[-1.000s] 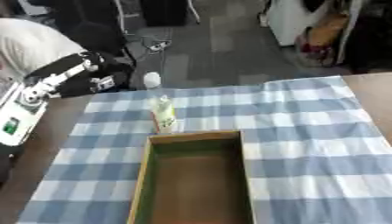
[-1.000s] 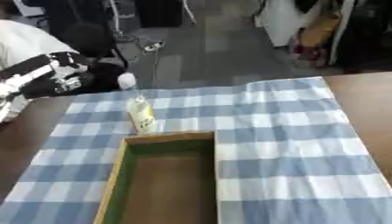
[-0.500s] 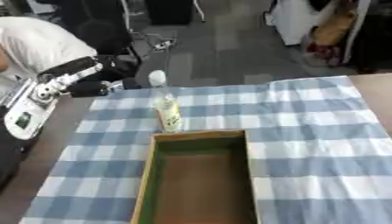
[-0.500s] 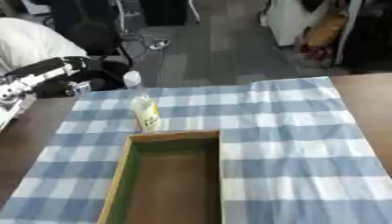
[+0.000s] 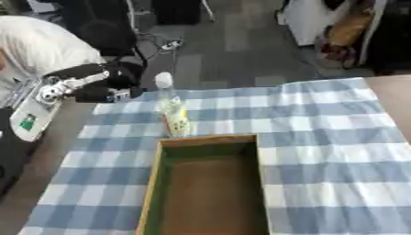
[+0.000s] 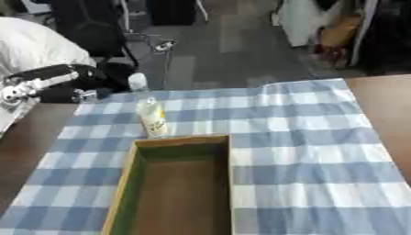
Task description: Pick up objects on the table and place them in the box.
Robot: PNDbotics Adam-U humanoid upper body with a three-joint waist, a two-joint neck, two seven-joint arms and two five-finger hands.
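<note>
A clear bottle (image 5: 174,114) with a white cap and a pale yellow label stands upright on the blue-and-white checked cloth (image 5: 321,137), just behind the far rim of the box. The box (image 5: 157,183) is an open wooden box with green inner walls and a brown floor, and nothing shows inside it. My left hand (image 5: 112,88) comes in from the left at the cloth's far left corner, a short way left of the bottle and apart from it. It is dark and blurred against a black chair. My right hand shows in neither view.
Bare brown table (image 5: 395,89) shows past the cloth's right edge and along its left side (image 5: 44,156). A white part of my left arm with a green mark (image 5: 28,120) lies at the left edge. Black chairs (image 5: 104,27) and grey floor lie beyond the table.
My left hand has come down a little. The bottle and the box stay where they were; the view has shifted a little.
</note>
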